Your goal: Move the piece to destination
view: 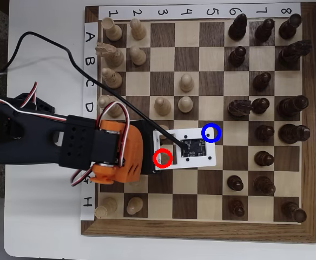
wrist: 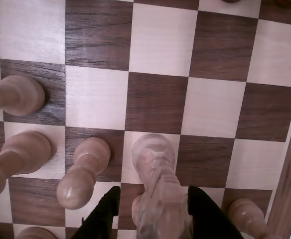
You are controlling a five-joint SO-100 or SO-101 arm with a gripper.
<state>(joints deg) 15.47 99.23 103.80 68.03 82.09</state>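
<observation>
In the wrist view the piece (wrist: 154,174), a pale cream knight, stands blurred and close between my two black fingers (wrist: 105,214). My gripper (wrist: 153,190) straddles it, and a narrow gap shows on each side, so the jaws are open. In the overhead view my arm's orange wrist (view: 117,154) and white camera plate (view: 188,147) cover the knight and the fingers, next to the red-ringed light square (view: 163,157). The destination, the dark square with the blue ring (view: 211,132), lies just right of and above the plate and holds no piece.
Pale pawns stand close to the left of the piece (wrist: 83,174) (wrist: 18,159) (wrist: 16,94), and one to the lower right (wrist: 247,214). The board's wooden rim (wrist: 290,189) runs on the right. In the overhead view two pale pawns (view: 186,103) (view: 162,105) and dark pieces (view: 264,131) stand near the ring.
</observation>
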